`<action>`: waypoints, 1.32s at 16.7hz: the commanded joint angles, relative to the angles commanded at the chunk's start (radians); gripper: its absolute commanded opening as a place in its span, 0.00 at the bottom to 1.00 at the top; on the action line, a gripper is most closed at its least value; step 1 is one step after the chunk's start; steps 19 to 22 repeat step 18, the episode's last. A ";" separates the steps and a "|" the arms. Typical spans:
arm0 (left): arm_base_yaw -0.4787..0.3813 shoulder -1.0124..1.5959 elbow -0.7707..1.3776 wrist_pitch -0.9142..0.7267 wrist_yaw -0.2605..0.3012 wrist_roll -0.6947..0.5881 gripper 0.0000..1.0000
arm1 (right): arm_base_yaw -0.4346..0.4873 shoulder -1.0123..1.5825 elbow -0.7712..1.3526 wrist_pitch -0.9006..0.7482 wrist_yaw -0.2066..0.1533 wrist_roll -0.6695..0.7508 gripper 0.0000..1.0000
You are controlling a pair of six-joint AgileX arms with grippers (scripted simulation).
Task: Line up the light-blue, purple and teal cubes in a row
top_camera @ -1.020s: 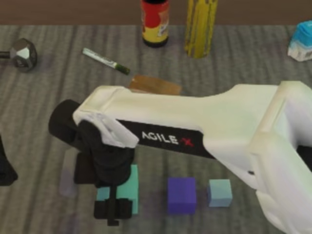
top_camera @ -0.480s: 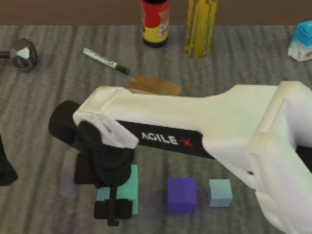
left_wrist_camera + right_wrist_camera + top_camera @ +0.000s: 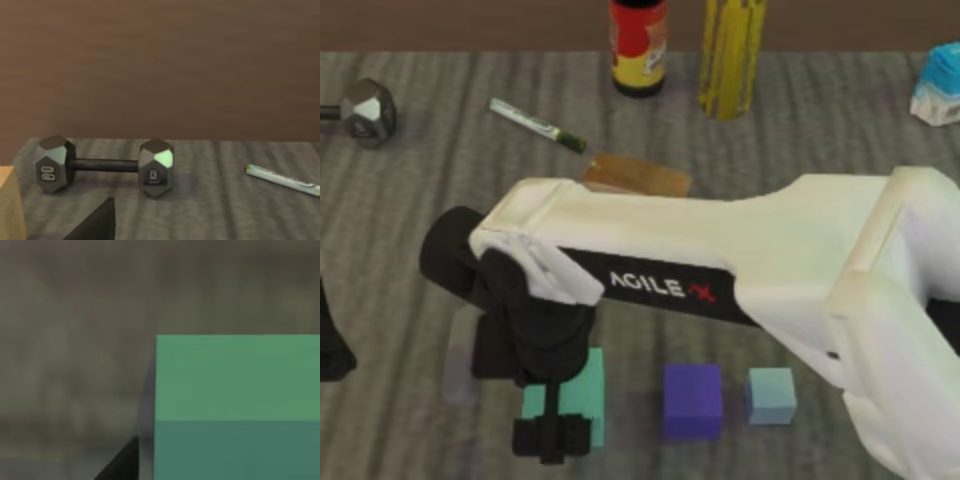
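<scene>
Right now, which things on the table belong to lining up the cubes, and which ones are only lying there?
Belong to the job:
teal cube
purple cube
light-blue cube

Only lying there:
dumbbell
marker
red-labelled bottle
yellow bottle
blue-and-white carton
brown block

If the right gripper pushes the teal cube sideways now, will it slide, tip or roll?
Probably slide. The teal cube has flat faces and sits flat on the table, so rolling looks unlikely. It looks as wide as tall, so tipping seems unlikely. The right gripper is right over it, the purple cube close beside it.
</scene>
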 joint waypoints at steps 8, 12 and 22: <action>0.000 0.000 0.000 0.000 0.000 0.000 1.00 | -0.002 0.000 0.000 0.000 0.000 0.000 1.00; 0.000 0.000 0.000 0.000 0.000 0.000 1.00 | 0.007 -0.009 0.064 -0.076 0.000 -0.006 1.00; 0.000 0.000 0.000 0.000 0.000 0.000 1.00 | 0.007 -0.045 0.200 -0.244 -0.001 -0.002 1.00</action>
